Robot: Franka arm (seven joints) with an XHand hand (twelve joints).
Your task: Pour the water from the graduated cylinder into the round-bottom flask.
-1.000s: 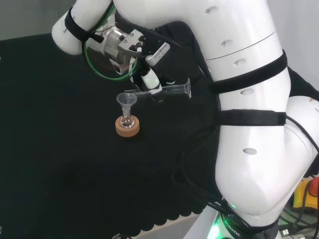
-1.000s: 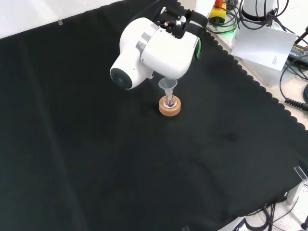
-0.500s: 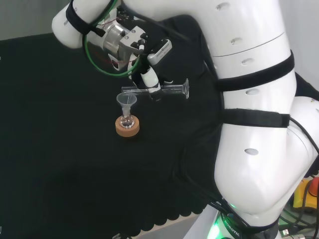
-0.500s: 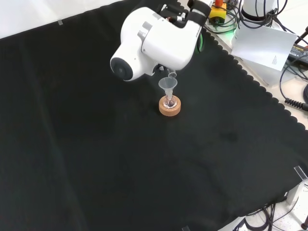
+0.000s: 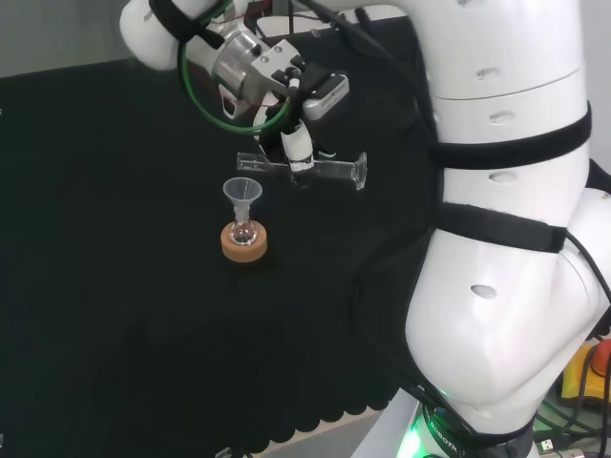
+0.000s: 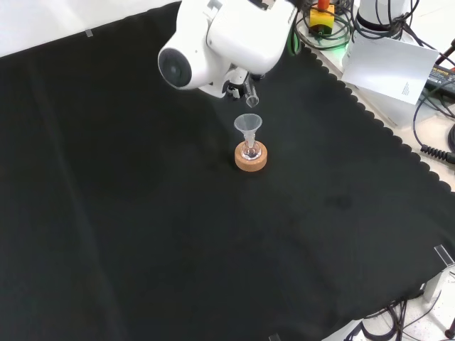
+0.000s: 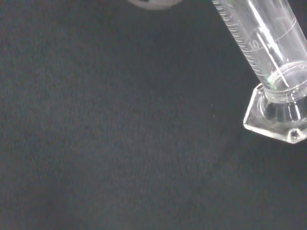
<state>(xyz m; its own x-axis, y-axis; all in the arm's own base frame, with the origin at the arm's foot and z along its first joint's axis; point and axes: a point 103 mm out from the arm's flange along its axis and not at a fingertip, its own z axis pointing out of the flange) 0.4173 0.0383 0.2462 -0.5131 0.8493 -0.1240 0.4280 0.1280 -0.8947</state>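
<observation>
A small round-bottom flask (image 5: 243,232) sits in a cork ring stand (image 5: 243,245) on the black cloth, with a clear funnel (image 5: 242,193) in its neck. The same flask (image 6: 249,151), cork ring (image 6: 251,160) and funnel (image 6: 248,125) appear in the front view. Above and to the right in the head view, the hand (image 5: 298,145) is curled round a clear graduated cylinder (image 5: 329,170) held almost level, its mouth end above the funnel and its foot to the right. The cylinder's mouth (image 6: 251,93) pokes out under the arm's link. Up close, the cylinder (image 7: 266,45) with its foot looks empty.
The arm's big white links (image 5: 496,210) fill the right of the head view. In the front view a white link (image 6: 220,35) hangs over the hand. Cables and a white sheet (image 6: 389,64) lie beyond the cloth's scalloped edge at the upper right.
The hand has risen with the cylinder, lifting its mouth clear above the funnel. The cylinder now tilts slightly foot-down instead of mouth-down. Flask and stand have not moved.
</observation>
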